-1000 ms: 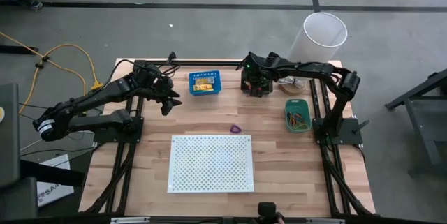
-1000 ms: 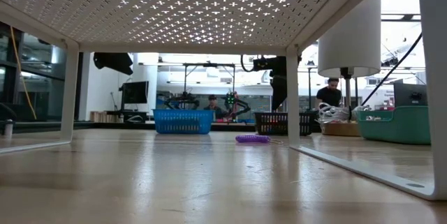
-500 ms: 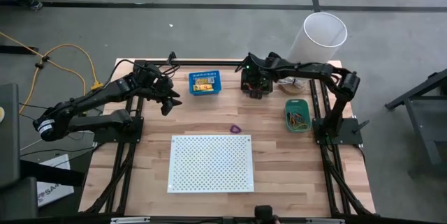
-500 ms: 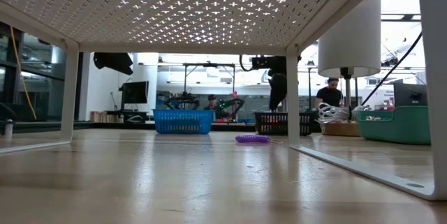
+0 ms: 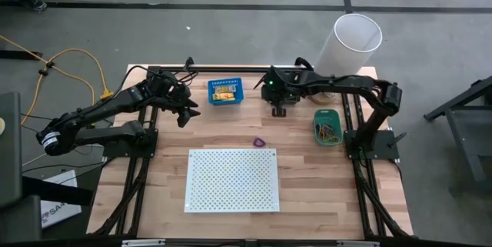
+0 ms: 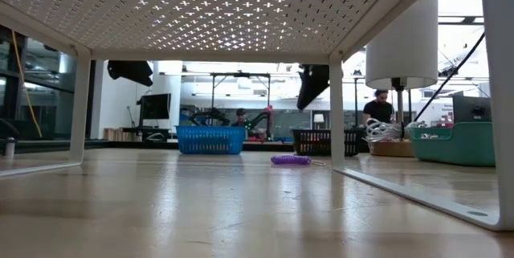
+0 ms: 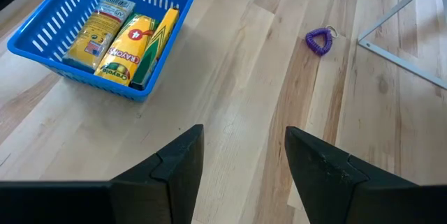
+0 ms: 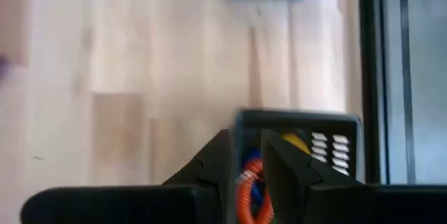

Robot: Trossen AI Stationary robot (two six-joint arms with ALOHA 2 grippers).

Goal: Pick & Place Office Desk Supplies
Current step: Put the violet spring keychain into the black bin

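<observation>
My right gripper (image 5: 278, 111) hangs just above the black slotted bin (image 8: 328, 147) at the table's far middle, nearly shut, with an orange plastic loop (image 8: 246, 185) lying in the bin. The bin rests on its base (image 6: 321, 141). Over the table's far left, my left gripper (image 7: 243, 161) hangs open with nothing between its fingers. Beyond it, a blue bin (image 7: 105, 32) holds yellow-orange packets (image 7: 129, 46). A purple loop (image 5: 260, 141) lies flat on the wood between the blue bin and the white board. My right gripper holds nothing between its two fingers, which slant steeply down from above. The fingers hide most of the loop.
A white perforated board (image 5: 233, 179) stands on legs over the table's near middle. A green bin (image 5: 327, 126) with rubber bands sits at the right, and a tall white cylinder (image 5: 350, 43) at the far right corner. Bare wood lies between the board and the bins.
My right gripper has risen a little from the black bin, swung toward the table's left and near edges, and tipped over at a slant. Its fingers have stayed nearly shut. The black bin has not moved.
</observation>
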